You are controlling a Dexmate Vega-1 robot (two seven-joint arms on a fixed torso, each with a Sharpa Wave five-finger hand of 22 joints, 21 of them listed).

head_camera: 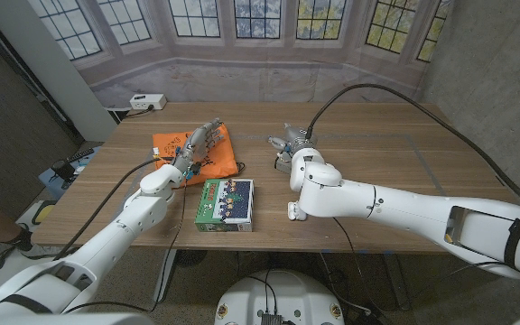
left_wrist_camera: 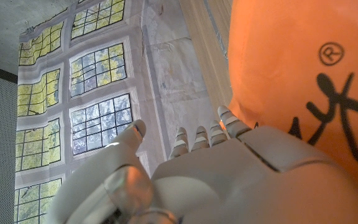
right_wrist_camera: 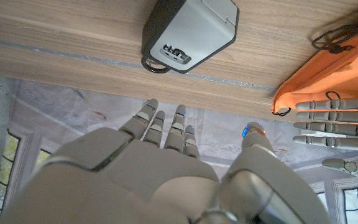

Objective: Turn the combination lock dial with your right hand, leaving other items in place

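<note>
The combination lock point(right_wrist_camera: 188, 31) is a grey box with a black dial face and a small ring, lying on the wooden table point(right_wrist_camera: 55, 56). My right hand point(right_wrist_camera: 166, 168) hovers a short way from it with fingers spread and nothing in them. In the head view the right hand point(head_camera: 293, 146) sits at the table's middle and covers most of the lock. My left hand point(head_camera: 197, 144) reaches over the orange bag point(head_camera: 213, 162) with fingers stretched out and holds nothing.
A green and white box point(head_camera: 225, 203) lies near the front edge between my arms. The orange bag point(right_wrist_camera: 328, 68) with its black cord lies beside the lock, with the left hand's fingers point(right_wrist_camera: 334, 121) by it. A white power strip point(head_camera: 147, 101) sits at the far left.
</note>
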